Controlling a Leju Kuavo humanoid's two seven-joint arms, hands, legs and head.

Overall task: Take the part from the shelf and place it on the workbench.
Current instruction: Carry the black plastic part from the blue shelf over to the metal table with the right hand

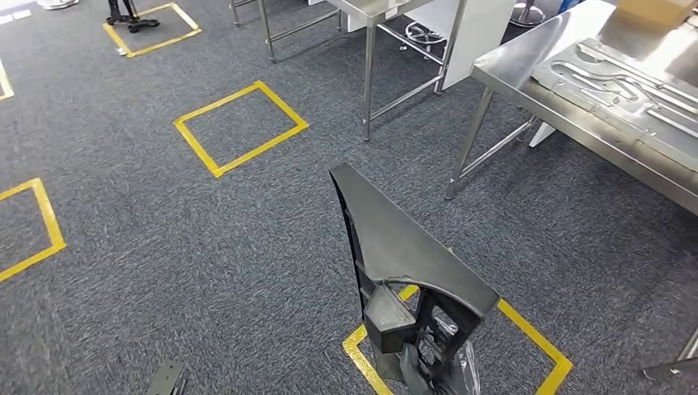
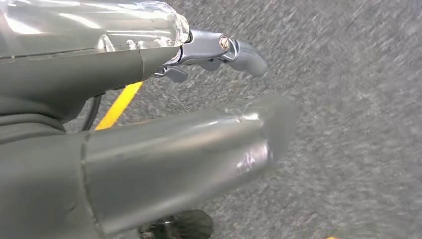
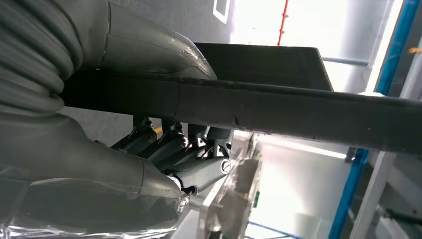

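Observation:
The part (image 1: 395,243) is a dark grey panel with a pointed top, standing upright low in the middle of the head view. My right hand (image 1: 416,346) grips it from below at its cut-out lower end. In the right wrist view the thumb and fingers (image 3: 194,172) of that hand (image 3: 149,149) clamp the part's long dark edge (image 3: 298,109). My left hand (image 2: 99,74) hangs over the carpet, holding nothing, with its thumb (image 2: 189,149) and fingers (image 2: 224,50) apart. The steel workbench (image 1: 527,82) stands ahead to the right.
A silver moulded fixture (image 1: 625,82) and a cardboard box (image 1: 654,10) lie on the workbench. Behind it stands a second steel table (image 1: 370,12). Yellow tape squares (image 1: 239,127) mark the grey carpet; one (image 1: 535,337) lies under the part.

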